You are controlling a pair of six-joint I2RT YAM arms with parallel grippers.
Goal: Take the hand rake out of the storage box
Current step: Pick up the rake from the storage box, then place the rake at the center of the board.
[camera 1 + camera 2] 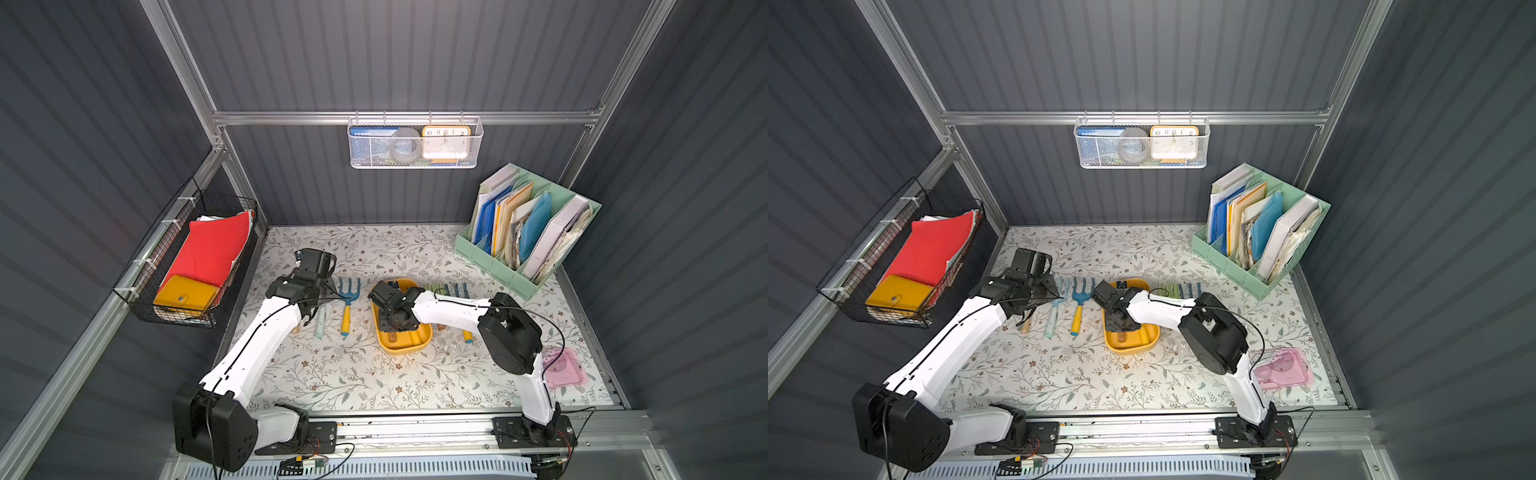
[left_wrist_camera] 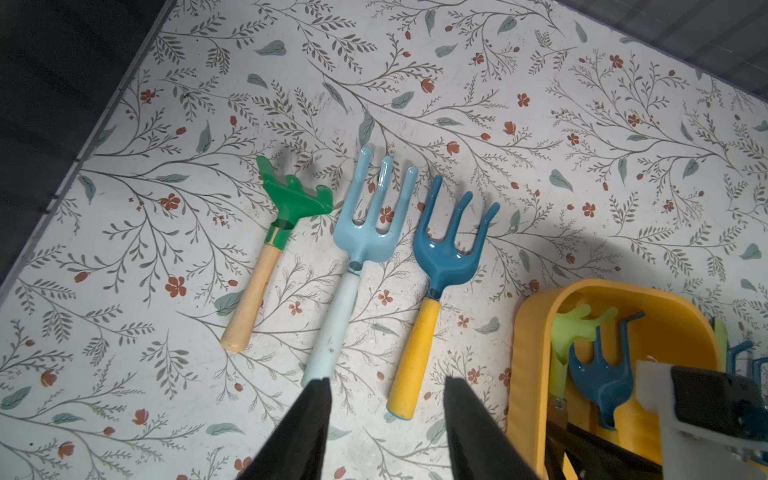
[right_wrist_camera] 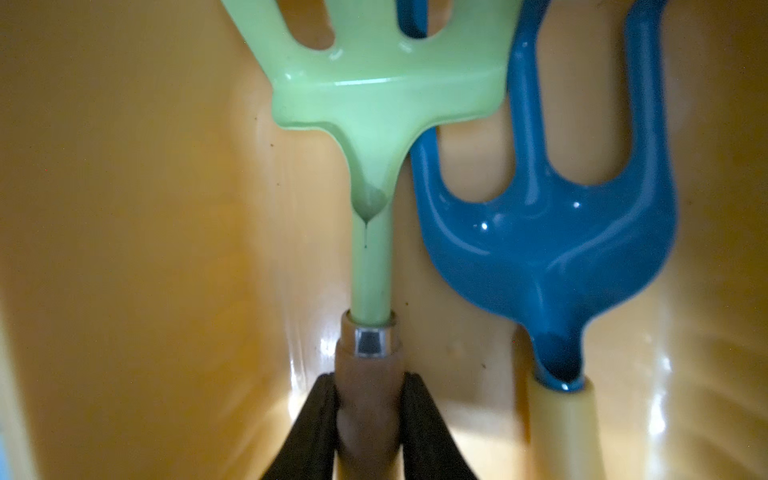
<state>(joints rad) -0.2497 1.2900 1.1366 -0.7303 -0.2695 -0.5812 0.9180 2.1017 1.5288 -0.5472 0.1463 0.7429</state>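
The yellow storage box (image 1: 405, 350) (image 1: 1133, 348) lies mid-table on the floral mat. Inside it, the hand rake (image 3: 374, 104) has a light green head and a brown wooden handle. My right gripper (image 3: 368, 399) reaches down into the box and is shut on that handle just below the metal ferrule. Beside the rake in the box lies a blue fork (image 3: 540, 232) with a pale yellow handle. My left gripper (image 2: 386, 386) hangs open over the mat left of the box, with nothing between its fingers. In the left wrist view the rake's green head (image 2: 569, 328) shows at the box's far end.
Three tools lie on the mat left of the box: a green rake (image 2: 291, 199), a light blue fork (image 2: 365, 232) and a dark blue fork (image 2: 444, 253). More tools (image 1: 446, 289) lie right of it. Mint file organiser (image 1: 523, 224) back right, pink case (image 1: 563, 368) front right, wire basket (image 1: 187, 257) on the left wall.
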